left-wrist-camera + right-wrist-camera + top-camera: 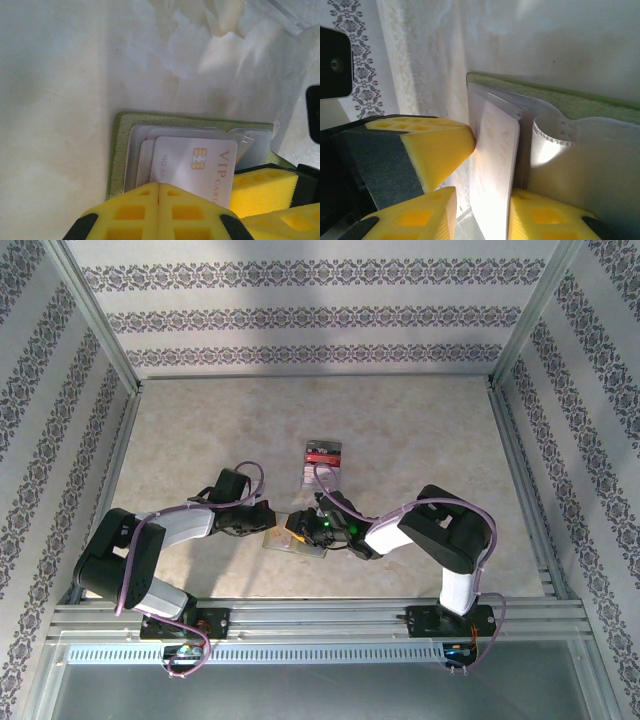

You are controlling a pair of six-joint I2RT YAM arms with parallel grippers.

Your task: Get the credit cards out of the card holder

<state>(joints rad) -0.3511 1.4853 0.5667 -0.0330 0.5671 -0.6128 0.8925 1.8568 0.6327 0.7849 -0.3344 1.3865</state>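
The olive-green card holder (290,543) lies open on the table between my two grippers, its green edge (119,150) and greyish clear pockets (580,150) facing up. A white credit card (195,162) marked VIP, with a gold chip, sticks partly out of a pocket. Another card's pale edge (146,161) shows beneath it. My left gripper (159,185) is shut and its tips pinch the holder's edge beside the card. My right gripper (482,196) straddles the white card (495,165), one finger against its edge and a narrow gap at the other.
A clear plastic tray (322,455) with red-and-white contents lies just beyond the holder, and its corner (280,12) is close by. The left gripper's fingers (437,145) sit tight beside my right fingers. Patterned walls and metal rails enclose the table.
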